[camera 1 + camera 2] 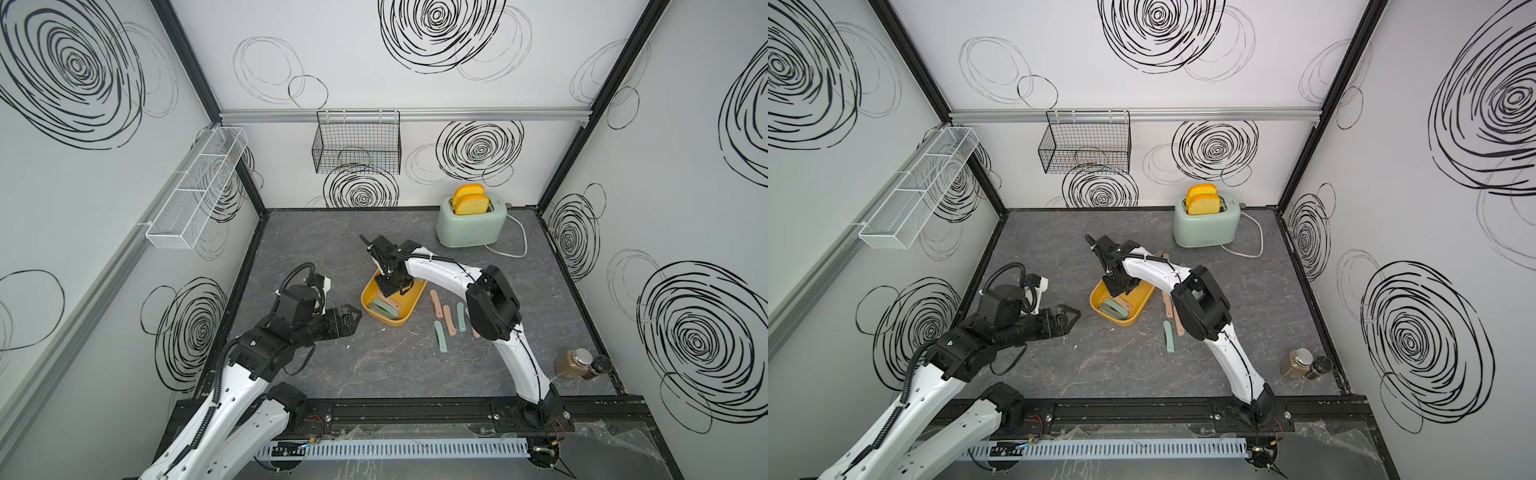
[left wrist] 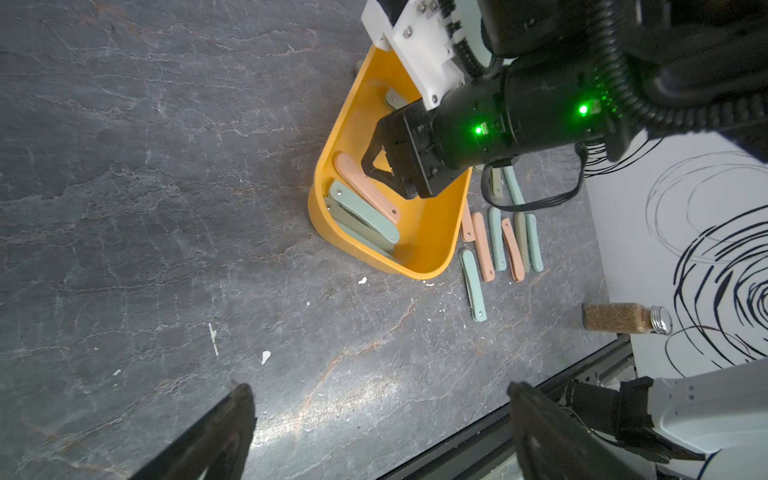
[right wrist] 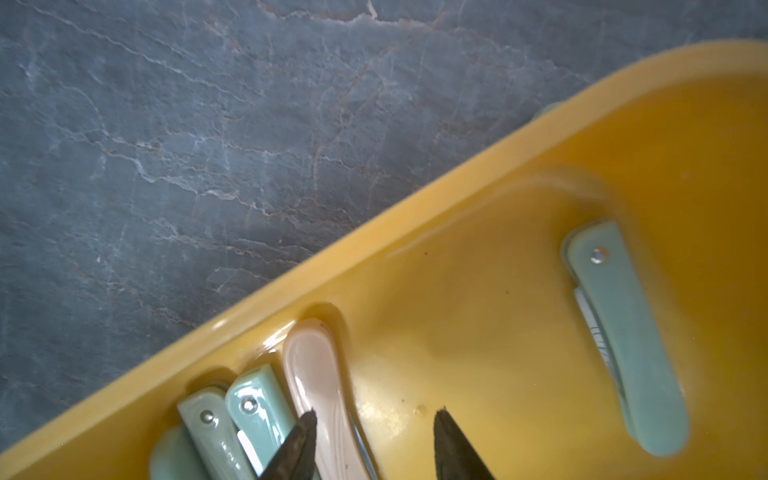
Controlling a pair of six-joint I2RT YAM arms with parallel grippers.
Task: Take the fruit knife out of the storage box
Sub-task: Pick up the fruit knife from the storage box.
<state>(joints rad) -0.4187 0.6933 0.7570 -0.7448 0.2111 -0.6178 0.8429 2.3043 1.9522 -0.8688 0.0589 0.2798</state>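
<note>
Grey marbled tabletop (image 1: 374,365). Mustard storage box (image 1: 409,312) mid-frame in both top views, low-walled, rounded corners. Right wrist view alone shows right gripper (image 3: 376,432) half-spread astride pink fruit knife (image 3: 316,374) inside box; contact unclear. Left gripper (image 1: 353,321) spread wide, holding nothing. No legible writing.

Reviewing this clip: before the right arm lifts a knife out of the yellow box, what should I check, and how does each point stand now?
1. Right pincer straddles the pink folding knife in the storage box: ok, one fingertip on each side.
2. Pincer closed on the knife: not ok, a gap shows on one side.
3. Neighbouring green knife free of the fingertips: cannot tell, one fingertip sits right against it.
4. Left pincer open and apart from the box: ok.
5. Knives already on the table lie beside the box, outside the lift path: ok.
</note>
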